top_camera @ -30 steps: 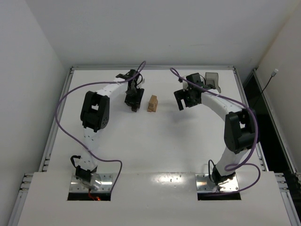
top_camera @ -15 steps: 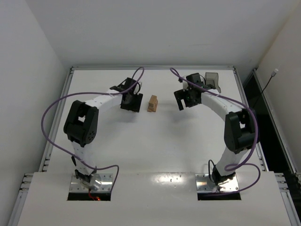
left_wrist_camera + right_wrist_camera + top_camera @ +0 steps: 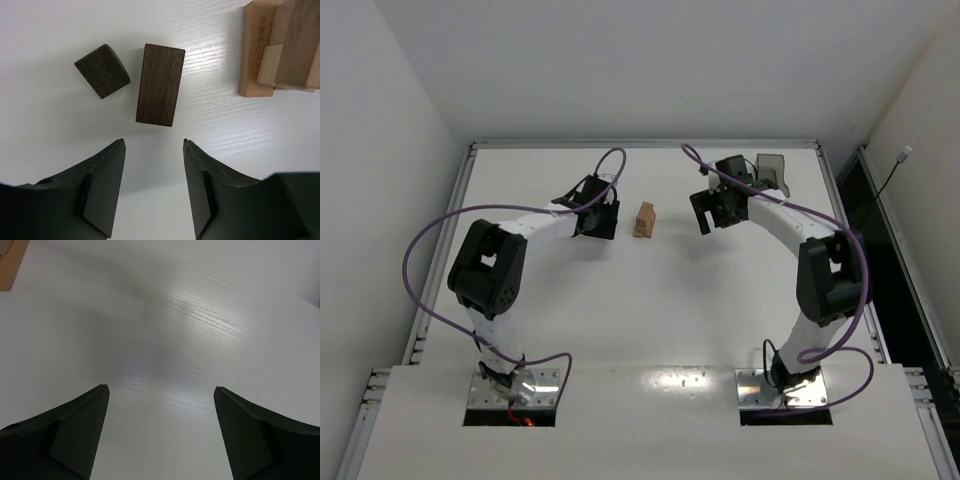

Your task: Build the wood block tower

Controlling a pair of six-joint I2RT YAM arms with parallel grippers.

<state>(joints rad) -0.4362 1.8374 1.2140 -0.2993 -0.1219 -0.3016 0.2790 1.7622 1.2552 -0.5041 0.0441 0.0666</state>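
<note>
Top external view puts the left hand (image 3: pixel 593 218) low over the counter (image 3: pixel 650 300), left of the tower (image 3: pixel 645 219). In its wrist view the left hand (image 3: pixel 152 142) stands at a middling gap with nothing between its jaws. Ahead of it lie a dark cube (image 3: pixel 102 71) and, just beside that, a dark bar (image 3: pixel 160 84). The bar sits slightly askew to the jaws, and the gap looks only a little wider than the bar. A straight drop could therefore land a finger on the bar's top or shove the cube aside. Right of the bar the tower (image 3: pixel 277 50), tan pieces stacked in steps, stands near. A wide swing of the right finger, or a lift that drifts that way, could knock it over. Further right, the right hand (image 3: pixel 715 212) hangs wide and empty over bare counter (image 3: pixel 165 330), well apart from the tower, so it is no threat where it is. A grey tray (image 3: pixel 773 172) sits by the far right corner. Room is best toward the near side, where the counter is bare between the arms. The far rim lies well beyond the blocks.
</note>
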